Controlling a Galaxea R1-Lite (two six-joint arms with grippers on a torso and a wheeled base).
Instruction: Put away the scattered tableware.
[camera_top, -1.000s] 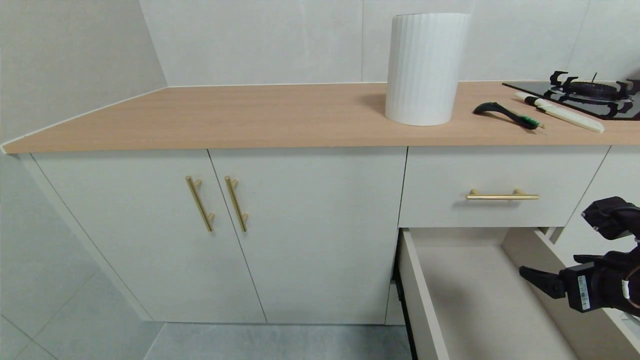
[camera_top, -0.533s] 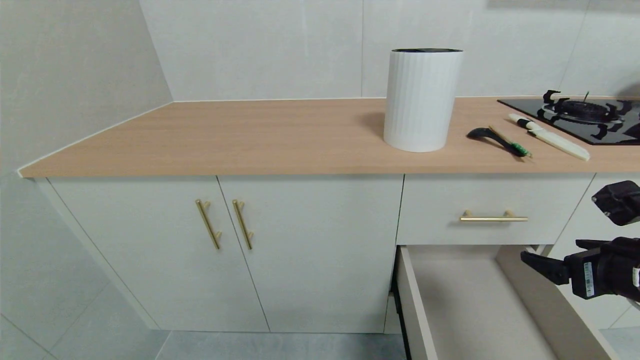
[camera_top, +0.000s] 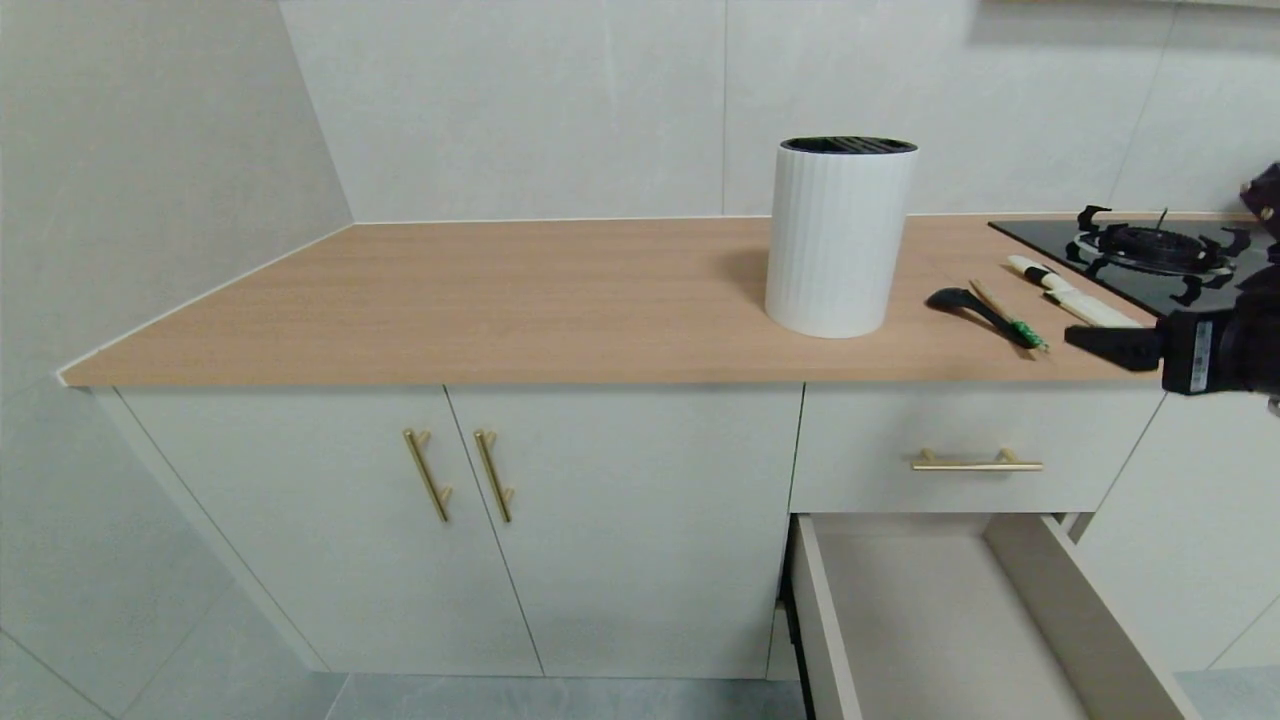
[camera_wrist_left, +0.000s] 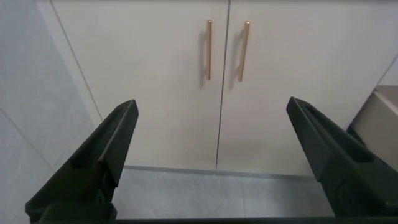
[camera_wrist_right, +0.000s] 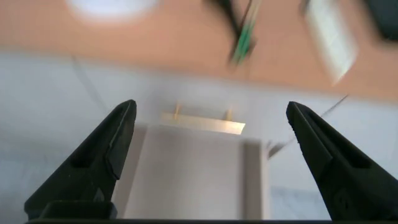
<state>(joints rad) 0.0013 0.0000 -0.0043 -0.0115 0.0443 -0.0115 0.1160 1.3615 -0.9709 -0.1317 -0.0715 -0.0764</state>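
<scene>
On the wooden tabletop (camera_top: 500, 300), a white ribbed utensil holder (camera_top: 838, 245) with a black slotted top stands upright. Taking 12 o'clock as the tiled wall behind it, the scattered tableware lies at about 4 o'clock from the holder. A black ladle (camera_top: 962, 303) is nearest to it. A thin wooden stick with a green tip (camera_top: 1012, 320), chopstick-like, lies just beside the ladle's handle, though whether they touch is unclear. Farther toward 3 o'clock lies a pale-bladed knife (camera_top: 1075, 300), its handle pointing to 11 o'clock. The knife lies beside the black gas hob (camera_top: 1150, 250), whose burner sits at about 2 o'clock from the holder. The right gripper (camera_top: 1085, 340) hangs at the tabletop's front edge, at 5 o'clock from the knife and covering its near end in the head view. Its fingers (camera_wrist_right: 93, 162) are spread wide with nothing between them. Its wrist view looks, blurred, over the ladle, stick and knife. Below the edge sits a closed drawer with a brass handle (camera_top: 975, 462). Under that, at 6 o'clock, a second drawer (camera_top: 830, 620) is pulled out. The left gripper (camera_wrist_left: 211, 109) faces the two cabinet doors, with their upright brass handles (camera_wrist_left: 225, 50) at its 12 o'clock and the grey floor (camera_wrist_left: 211, 193) below. Its fingers (camera_wrist_left: 99, 155) are likewise parted and hold nothing.
</scene>
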